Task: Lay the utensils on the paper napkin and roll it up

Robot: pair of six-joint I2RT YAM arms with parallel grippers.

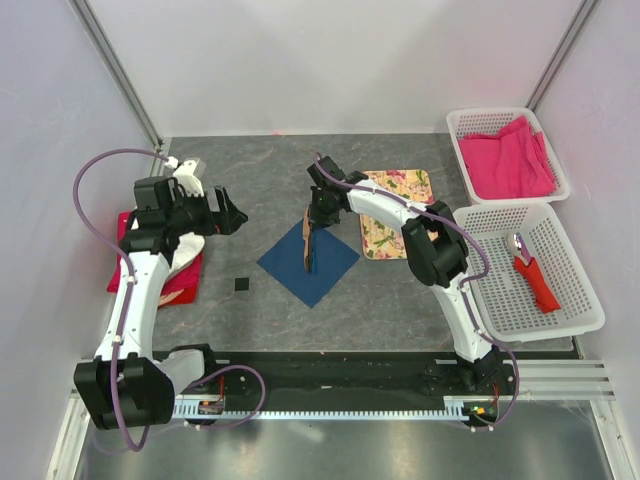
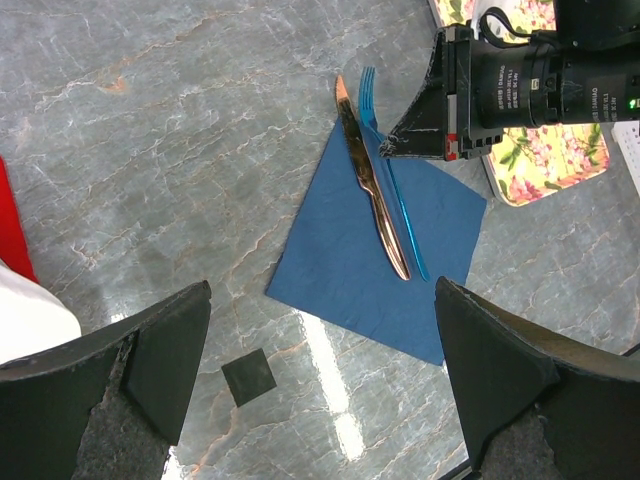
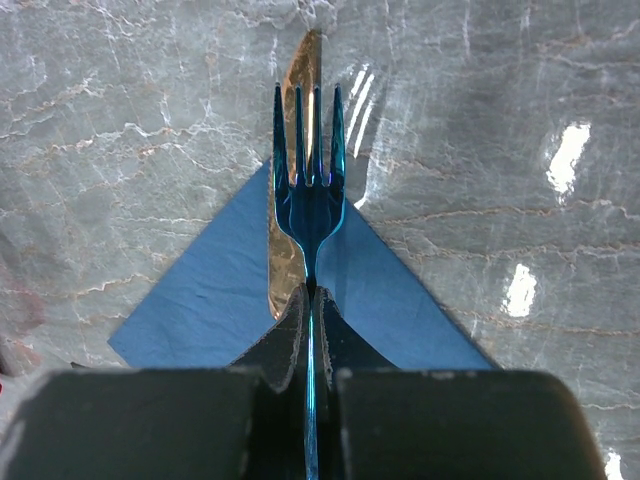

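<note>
knife (image 2: 372,180) lies over the napkin's (image 2: 340,280) far corner, right gripper (image 3: 310,300) pinches the fork (image 3: 310,190) beside it, left gripper (image 2: 320,300) spread wide, rolling not yet begun.

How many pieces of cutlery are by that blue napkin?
2. A copper knife lies on the napkin; a blue fork, held in the right jaws, runs alongside it. None seem hidden.

Overhead and both wrist cameras overlook the napkin (image 1: 332,268).
</note>
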